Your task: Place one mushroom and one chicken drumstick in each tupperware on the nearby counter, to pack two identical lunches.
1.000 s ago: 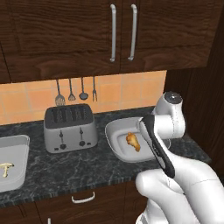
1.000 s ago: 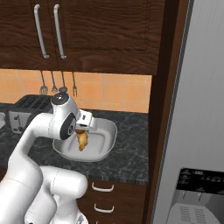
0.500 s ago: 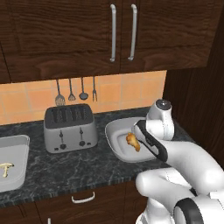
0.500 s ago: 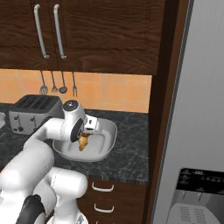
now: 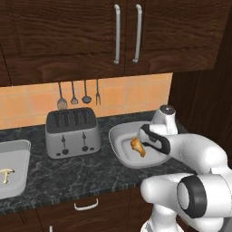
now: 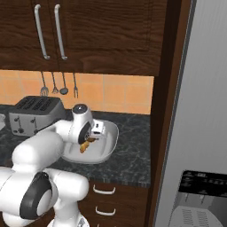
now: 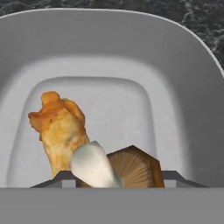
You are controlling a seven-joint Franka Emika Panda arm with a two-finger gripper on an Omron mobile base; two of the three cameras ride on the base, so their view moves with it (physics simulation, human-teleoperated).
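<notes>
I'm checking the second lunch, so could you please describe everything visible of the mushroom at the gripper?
The mushroom has a smooth cream-white stem and a tan-brown cap with ribbed gills. It lies tilted, stem toward the camera, between the gripper fingertips, low inside the rounded tupperware, beside the chicken drumstick and seemingly against it.

A home kitchen, rendered rather than filmed. Dark wood wall cabinets (image 5: pixel 127 31) with long silver handles hang over an orange tiled backsplash (image 5: pixel 118 95), where cooking utensils (image 5: pixel 77 94) dangle in a row. Below runs a black, grey-veined stone counter (image 5: pixel 90 174) on drawers with silver pulls, carrying a silver four-slot toaster (image 5: pixel 72 132). A tall grey refrigerator (image 6: pixel 199 133) with a door dispenser stands at the right.
</notes>
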